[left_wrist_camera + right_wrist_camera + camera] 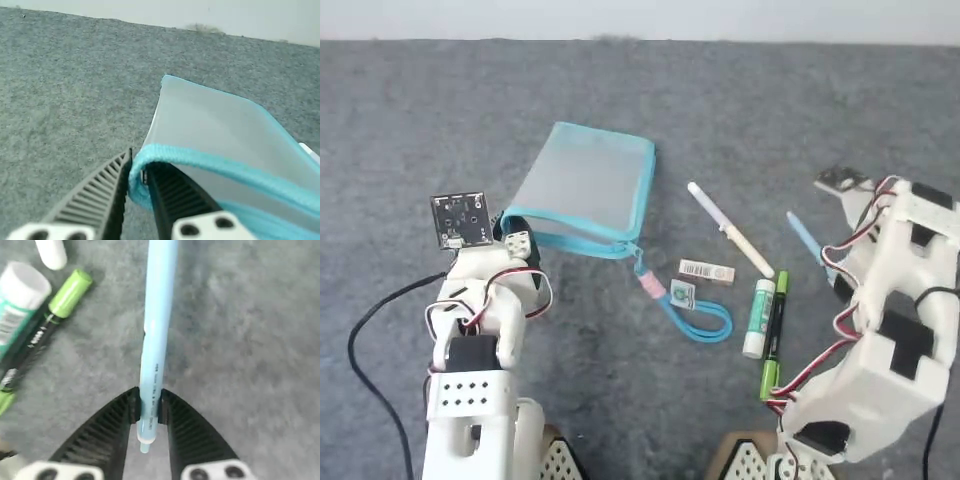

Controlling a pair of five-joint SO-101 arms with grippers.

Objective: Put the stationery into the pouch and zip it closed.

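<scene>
Two printed labels: glue stick [758, 318], eraser [706, 271]

No wording can be read. A barcode [697, 268] sits on the eraser [722, 274]; tiny dark print runs along the light blue pen [159, 305], white lettering along the green-capped marker [37, 337], both too small to make out.

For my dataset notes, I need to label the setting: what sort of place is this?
Probably a tabletop robot test bench: a grey felt-like mat, a plain pale wall behind, and a pouch and white pen set out.
</scene>
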